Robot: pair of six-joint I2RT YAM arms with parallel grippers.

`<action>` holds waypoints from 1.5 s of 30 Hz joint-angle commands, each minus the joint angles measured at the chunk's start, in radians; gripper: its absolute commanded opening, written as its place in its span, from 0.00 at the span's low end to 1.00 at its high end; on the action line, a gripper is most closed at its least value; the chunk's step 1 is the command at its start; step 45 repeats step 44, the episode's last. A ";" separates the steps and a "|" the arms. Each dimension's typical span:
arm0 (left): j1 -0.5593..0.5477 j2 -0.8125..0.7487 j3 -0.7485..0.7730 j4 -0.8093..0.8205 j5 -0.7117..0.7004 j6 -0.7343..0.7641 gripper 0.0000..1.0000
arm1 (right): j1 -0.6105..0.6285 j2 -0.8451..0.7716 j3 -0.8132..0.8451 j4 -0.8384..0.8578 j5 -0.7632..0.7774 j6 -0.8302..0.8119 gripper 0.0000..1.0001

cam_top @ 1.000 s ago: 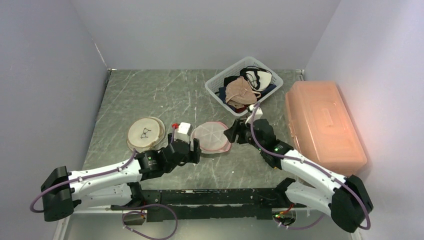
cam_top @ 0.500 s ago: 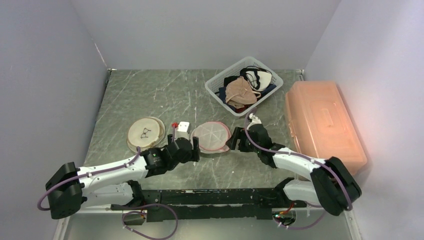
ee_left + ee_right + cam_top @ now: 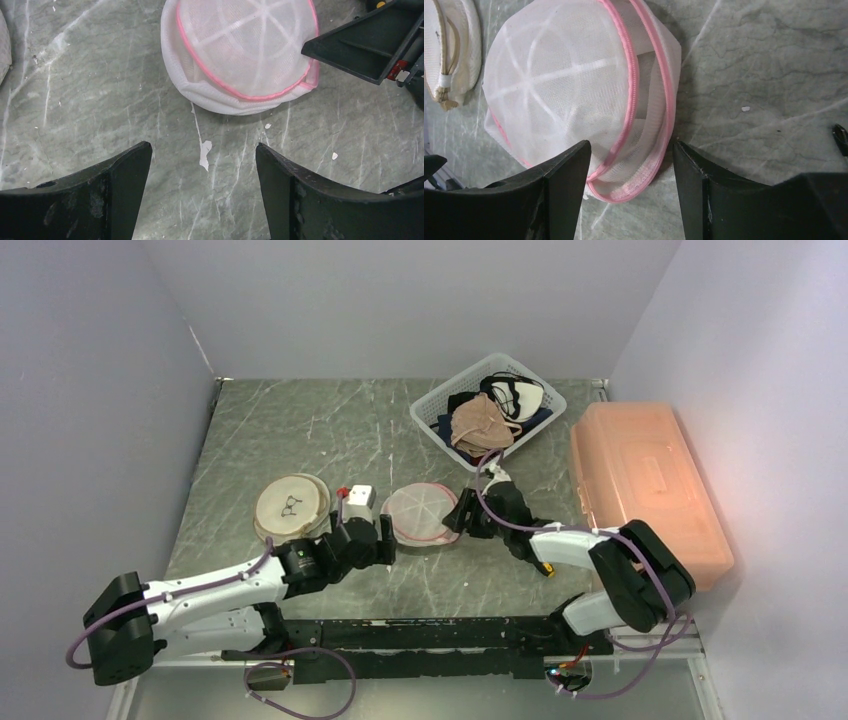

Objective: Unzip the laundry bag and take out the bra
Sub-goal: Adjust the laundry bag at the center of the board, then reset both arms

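table (image 3: 300, 430): grey stone look, white streaks | middle: white net laundry bag (image 3: 420, 512), pink trim | near on its left: round cream bag (image 3: 291, 506) | back: white basket (image 3: 430, 420) holding clothes | right side: big orange box (image 3: 640, 490)

surface: grey-green marbled table (image 3: 300, 430), pale veins, small white chips (image 3: 205, 149) | back wall (image 3: 400, 300) beyond the table: plain lilac-grey | left wall (image 3: 90, 390) beside the table: same, shaded | right wall (image 3: 760, 370) beside the table: same, warm pink glow low down | light: soft, even
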 commanded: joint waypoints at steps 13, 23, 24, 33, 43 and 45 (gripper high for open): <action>0.006 -0.104 0.137 -0.231 -0.130 -0.020 0.90 | 0.016 -0.612 0.102 -0.557 0.330 -0.110 0.93; 0.003 0.078 0.477 -0.636 -0.328 -0.245 0.94 | 0.020 -0.972 -0.008 -0.497 0.429 0.104 1.00; 0.003 0.066 0.467 -0.595 -0.313 -0.198 0.94 | 0.020 -0.983 -0.013 -0.488 0.448 0.090 1.00; 0.008 -0.088 0.328 -0.413 -0.264 -0.015 0.94 | 0.020 -0.993 0.017 -0.533 0.551 -0.014 1.00; 0.008 -0.008 0.383 -0.589 -0.327 -0.180 0.94 | 0.021 -0.864 0.165 -0.689 0.666 0.026 1.00; 0.008 -0.007 0.387 -0.598 -0.328 -0.186 0.94 | 0.021 -0.856 0.177 -0.711 0.680 0.030 1.00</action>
